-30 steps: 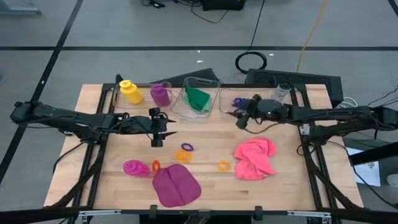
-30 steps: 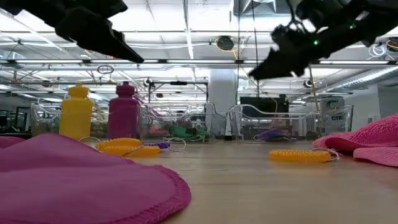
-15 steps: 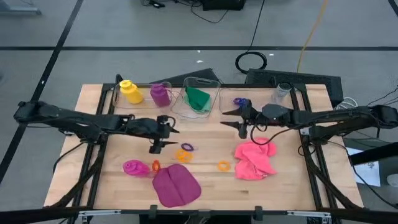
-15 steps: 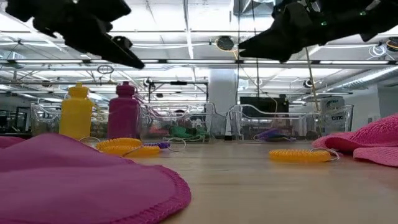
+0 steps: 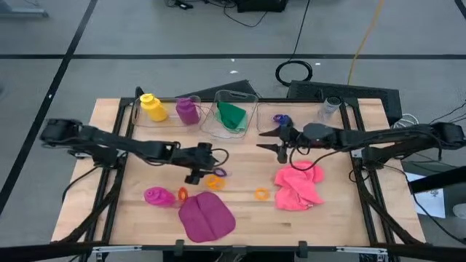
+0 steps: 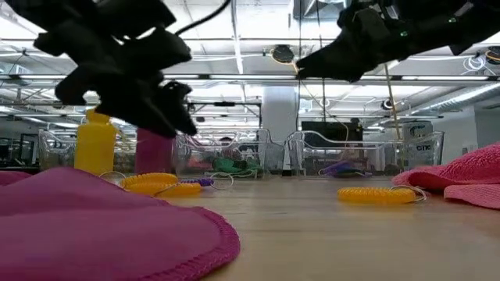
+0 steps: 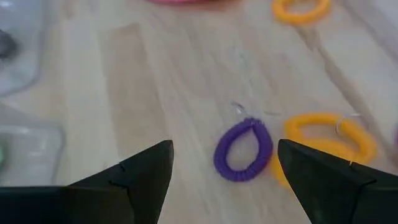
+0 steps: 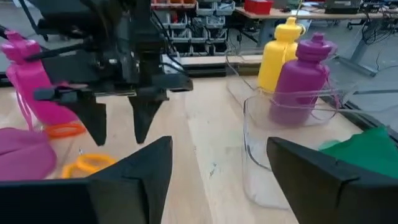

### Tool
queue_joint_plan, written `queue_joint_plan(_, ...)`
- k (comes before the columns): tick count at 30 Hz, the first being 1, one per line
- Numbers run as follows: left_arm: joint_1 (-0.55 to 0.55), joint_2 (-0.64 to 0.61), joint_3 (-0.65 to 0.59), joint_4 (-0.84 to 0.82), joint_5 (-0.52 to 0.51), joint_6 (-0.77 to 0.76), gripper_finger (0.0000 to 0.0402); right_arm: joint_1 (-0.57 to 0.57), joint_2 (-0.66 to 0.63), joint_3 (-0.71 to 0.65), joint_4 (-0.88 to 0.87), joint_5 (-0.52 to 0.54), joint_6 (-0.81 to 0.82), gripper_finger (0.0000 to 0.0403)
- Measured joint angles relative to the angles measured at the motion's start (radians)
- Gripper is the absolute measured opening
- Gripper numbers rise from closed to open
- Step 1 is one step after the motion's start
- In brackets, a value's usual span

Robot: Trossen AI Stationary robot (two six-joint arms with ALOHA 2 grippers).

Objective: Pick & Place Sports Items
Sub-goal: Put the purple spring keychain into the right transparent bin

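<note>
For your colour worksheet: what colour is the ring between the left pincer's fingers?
Purple ring, clearest in the left wrist view.

Bright even overhead light, soft shadows; left wrist view blurred

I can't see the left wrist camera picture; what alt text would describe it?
The left gripper, fingers open, hovers over a small purple coiled ring lying on the pale wooden table. A yellow coiled ring lies beside it, and another yellow ring sits farther off.

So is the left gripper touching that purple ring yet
Apart. The left wrist view shows the left gripper open, with bare wood between the purple ring and each finger; the ring lies flat on the table.
</note>
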Motion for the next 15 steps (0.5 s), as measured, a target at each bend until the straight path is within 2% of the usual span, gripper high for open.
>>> queue_joint_plan(15,0.071,0.147,0.031,0.015,0.024,-0.046,0.0243,0.000,0.023,0.000,0.009,0.000,-0.001,0.0192)
